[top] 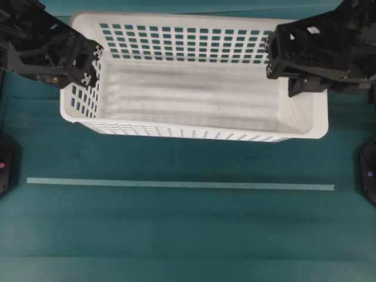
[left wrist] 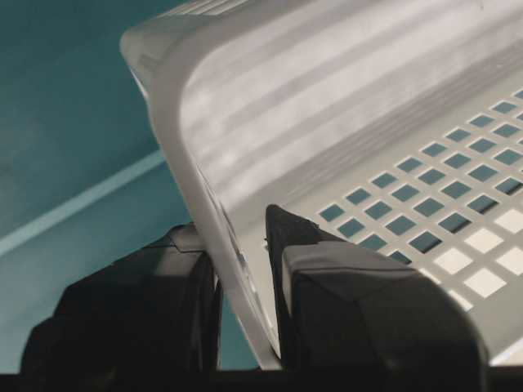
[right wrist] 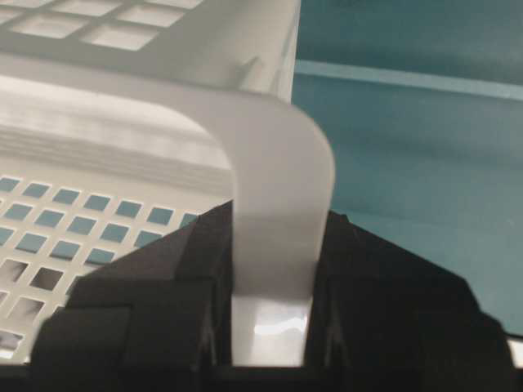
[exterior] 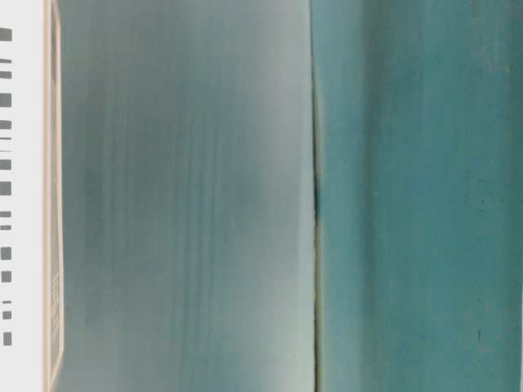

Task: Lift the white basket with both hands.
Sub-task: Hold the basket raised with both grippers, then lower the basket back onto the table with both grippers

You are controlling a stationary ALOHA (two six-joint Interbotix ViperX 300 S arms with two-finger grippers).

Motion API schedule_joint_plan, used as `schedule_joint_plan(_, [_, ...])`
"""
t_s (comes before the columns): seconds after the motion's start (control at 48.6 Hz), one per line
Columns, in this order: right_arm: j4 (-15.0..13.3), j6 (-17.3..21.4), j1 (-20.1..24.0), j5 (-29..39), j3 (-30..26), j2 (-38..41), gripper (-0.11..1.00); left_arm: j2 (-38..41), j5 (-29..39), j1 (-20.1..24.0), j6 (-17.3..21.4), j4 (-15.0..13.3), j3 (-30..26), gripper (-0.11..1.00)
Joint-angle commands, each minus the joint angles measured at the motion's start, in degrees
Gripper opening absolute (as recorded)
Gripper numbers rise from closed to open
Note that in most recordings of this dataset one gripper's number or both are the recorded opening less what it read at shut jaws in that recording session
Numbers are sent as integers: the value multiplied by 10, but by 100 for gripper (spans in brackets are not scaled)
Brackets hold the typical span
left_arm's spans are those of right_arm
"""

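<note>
The white basket (top: pixel 194 94) is held up over the back middle of the teal table, its long side across the overhead view. My left gripper (top: pixel 89 66) sits at its left end wall. In the left wrist view the left gripper (left wrist: pixel 237 237) has one finger outside and one finger (left wrist: pixel 286 233) inside the basket's wall (left wrist: pixel 327 98), closed on it. My right gripper (top: pixel 295 82) is at the right end. In the right wrist view the right gripper (right wrist: pixel 276 219) clamps the rolled rim (right wrist: pixel 278 171). The basket's slotted side wall shows along the left edge of the table-level view.
A pale tape strip (top: pixel 176 184) runs across the teal table in front of the basket. Black arm bases stand at the left edge (top: pixel 4 164) and the right edge (top: pixel 369 173). The basket holds nothing.
</note>
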Motion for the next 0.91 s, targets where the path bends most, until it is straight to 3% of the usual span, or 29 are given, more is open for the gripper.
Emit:
schedule_joint_plan(0.0, [2, -30, 12, 4, 4, 6, 18, 2, -4, 6, 15, 3, -9, 14])
schedule_joint_plan(0.268, [3, -46, 11, -35, 69, 10, 18, -2, -25, 5, 12, 3, 52, 14])
schedule_joint_plan(0.535, [2, -54, 10, -117, 160, 14, 18, -17, -114, 6, 4, 3, 178, 14])
schedule_joint_plan(0.885, [3, -53, 9, -249, 284, 15, 18, -15, -207, 6, -3, 3, 270, 14])
